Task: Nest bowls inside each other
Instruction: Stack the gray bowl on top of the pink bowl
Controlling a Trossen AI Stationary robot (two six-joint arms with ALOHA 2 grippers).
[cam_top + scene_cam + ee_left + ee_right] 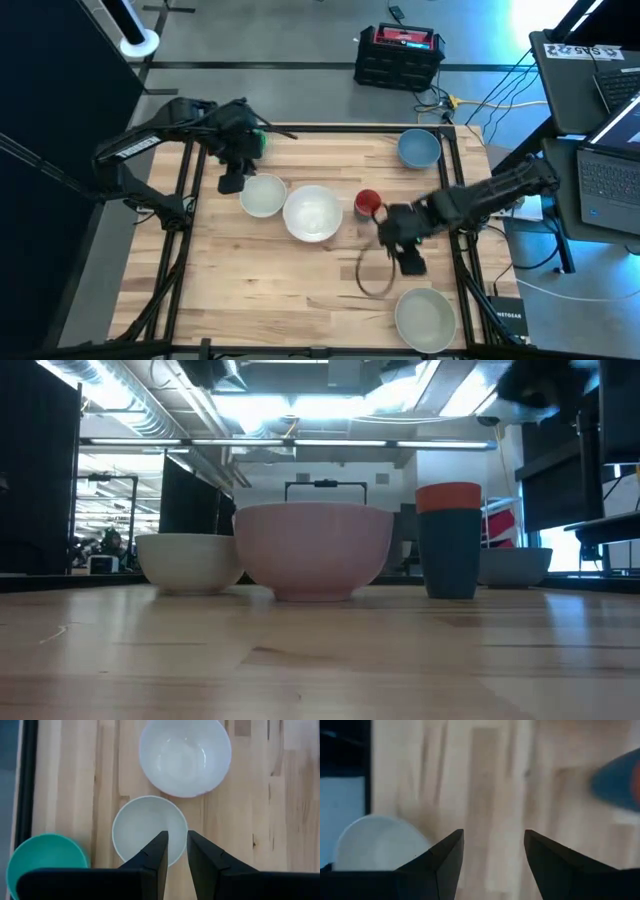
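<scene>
Several bowls stand upright on their bases on the wooden table. A whitish bowl [263, 195] [150, 827] stands beside a larger white bowl [313, 213] [185, 755]. A green bowl [258, 140] [45, 862] is half hidden under my left arm. A red cup [448, 495] sits in the top of a dark blue one [448, 555]. A light blue bowl [418, 148] stands at the far right, and a large whitish bowl [427, 318] at the near right. My left gripper [232, 183] [176, 850] hangs above the whitish bowl, open by a narrow gap, holding nothing. My right gripper [410, 263] [492, 855] is open over bare table.
A thin dark cable loop hangs from my right gripper. Dark metal rails [180, 200] run along the table's left and right sides. Bare wood [270, 290] fills the near left part. Laptops [600, 190] stand beyond the right edge.
</scene>
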